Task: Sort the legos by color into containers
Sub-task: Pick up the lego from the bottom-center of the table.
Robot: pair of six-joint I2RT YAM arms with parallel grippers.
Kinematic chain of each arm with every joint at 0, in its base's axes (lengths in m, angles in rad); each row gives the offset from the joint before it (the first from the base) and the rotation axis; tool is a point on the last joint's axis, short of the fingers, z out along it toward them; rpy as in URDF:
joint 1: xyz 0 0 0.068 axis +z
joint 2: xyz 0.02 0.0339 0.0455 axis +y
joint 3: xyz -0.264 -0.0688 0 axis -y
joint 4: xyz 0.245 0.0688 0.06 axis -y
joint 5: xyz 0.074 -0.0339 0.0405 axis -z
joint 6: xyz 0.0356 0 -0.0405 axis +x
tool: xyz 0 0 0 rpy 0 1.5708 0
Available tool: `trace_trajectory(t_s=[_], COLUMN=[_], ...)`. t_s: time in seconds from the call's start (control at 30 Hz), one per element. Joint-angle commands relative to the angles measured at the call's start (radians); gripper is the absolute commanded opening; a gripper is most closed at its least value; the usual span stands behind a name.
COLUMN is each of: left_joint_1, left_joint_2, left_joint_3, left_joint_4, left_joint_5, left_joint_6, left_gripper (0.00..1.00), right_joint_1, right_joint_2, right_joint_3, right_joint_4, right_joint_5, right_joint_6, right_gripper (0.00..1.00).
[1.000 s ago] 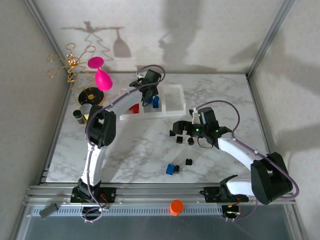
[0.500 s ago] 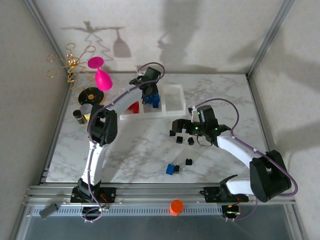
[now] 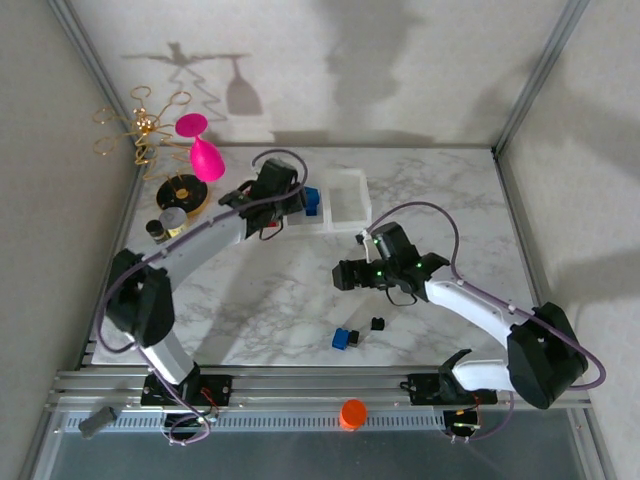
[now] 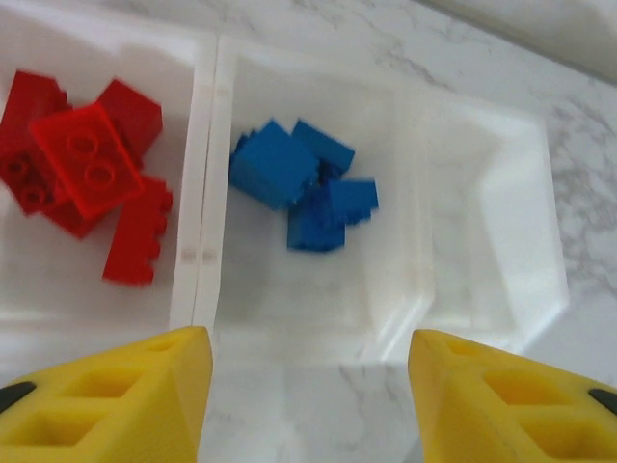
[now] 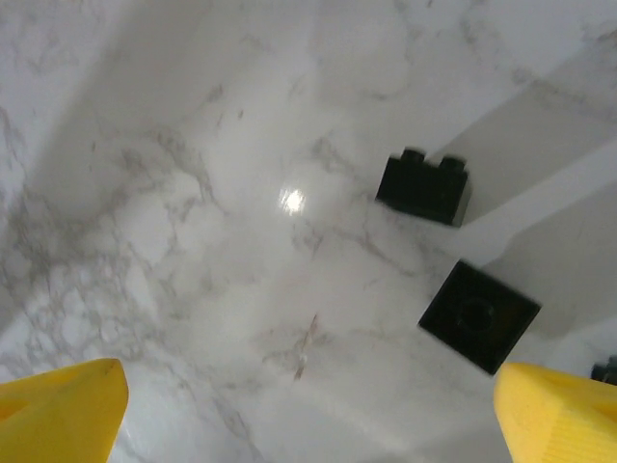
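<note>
Right, starting wide: marble bench (image 3: 300, 290), with the containers (image 4: 201, 174) joined in a row along its far side. Left bin holding the red legos (image 4: 87, 174), middle bin the blue legos (image 4: 299, 183), right bin bare. Next, left pincer (image 4: 308, 405) hovering at the near rim, fingers apart, nothing between them. Then right pincer (image 5: 308, 415), spread wide and empty too, hanging over two black legos (image 5: 424, 188) loose on the marble, mid-bench. Nearer the arm bases, one more loose blue brick (image 3: 342, 339) beside a black one (image 3: 378, 323).

Handling, as a judgement: hard moulded plastic, featherweight, stiff, no risk of crushing. Glossy sides though, so likely to squirt out of a skewed pinch. Best taken across two flat opposite walls, square on, fingers straddling the body below the studs. Trickiest with the black ones, being the tiniest: low on the bench, little wall to grab, easy to nudge away instead of catching.

Against a second ago: left arm swung back and out to the left, wrist pulled off the blue bin toward the near rim, pincer gone from nearly shut to parted. Meanwhile right arm slid down and leftward, now covering the black cluster seen bare before. Loose pair near the bases unmoved
</note>
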Motion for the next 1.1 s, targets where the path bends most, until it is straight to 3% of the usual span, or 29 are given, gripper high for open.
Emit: trace_trajectory(t_s=[0.0, 0.37, 0.73, 1.07], left_joint_1=[-0.026, -0.125, -0.137, -0.137], left_joint_2=[-0.099, -0.448, -0.735, -0.829], left_joint_3=[-0.122, -0.533, -0.726, -0.785], left_joint_4=[0.038, 0.073, 0.021, -0.026], left_joint_5=[0.025, 0.066, 0.119, 0.105], left_joint_6=[-0.033, -0.135, -0.138, -0.178], left_gripper=[0.59, 0.74, 0.99, 1.00], right_joint_1=[0.074, 0.326, 0.490, 0.545], right_joint_2=[-0.015, 0.037, 0.181, 0.311], right_joint_3=[0.038, 0.114, 0.202, 0.258], right_joint_4=[-0.131, -0.332, -0.470, -0.489], right_joint_5=[0.079, 0.158, 0.278, 0.307], right_joint_6=[-0.040, -0.036, 0.043, -0.014], right_gripper=[0.95, 0.81, 0.76, 0.73])
